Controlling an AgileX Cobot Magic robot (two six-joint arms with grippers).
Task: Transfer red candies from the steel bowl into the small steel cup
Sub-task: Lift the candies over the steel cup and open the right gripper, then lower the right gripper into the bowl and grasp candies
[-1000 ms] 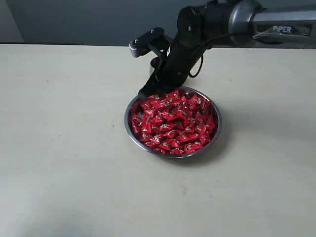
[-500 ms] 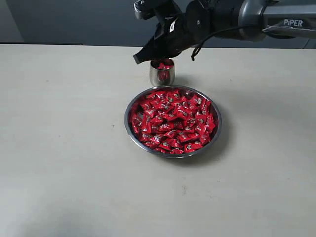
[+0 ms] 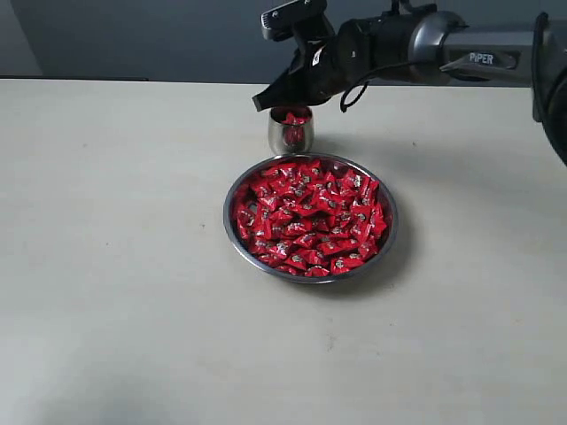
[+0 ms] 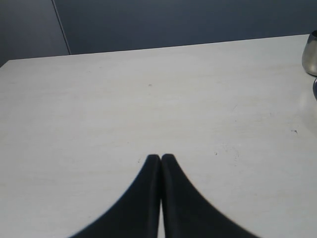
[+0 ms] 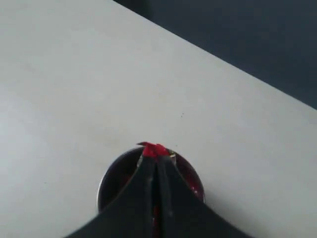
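Dozens of candies [image 3: 306,221] fill the bowl [image 3: 228,221], heaped close to its thin rim, near the middle of the pale table [image 3: 106,283]. The cup [image 3: 291,140] stands upright just beside the bowl on its far side. Whether the two rims touch cannot be told from the exterior view. A few more red wrappers show inside the cup, up near its mouth.

The right arm [image 3: 425,40] reaches in from the right, across the back of the table. It holds the right gripper [image 3: 264,100] above the cup, tips pointing down and to the left, just over the cup's left rim. In the right wrist view the right gripper [image 5: 157,158] has its two dark fingers [image 5: 146,171] drawn almost together. One candy [image 5: 154,148] is pinched at their very tips (only a crumpled bit of red wrapper pokes out). Right beneath the fingers lies the open mouth of the cup [image 5: 106,191], with red showing inside it on either side of the fingers.

The left gripper [image 4: 161,158] hangs over bare table, well apart from the bowl. Its fingers are pressed flat against each other with nothing between them. At the edge of the left wrist view a sliver of the cup [image 4: 311,54] is visible.
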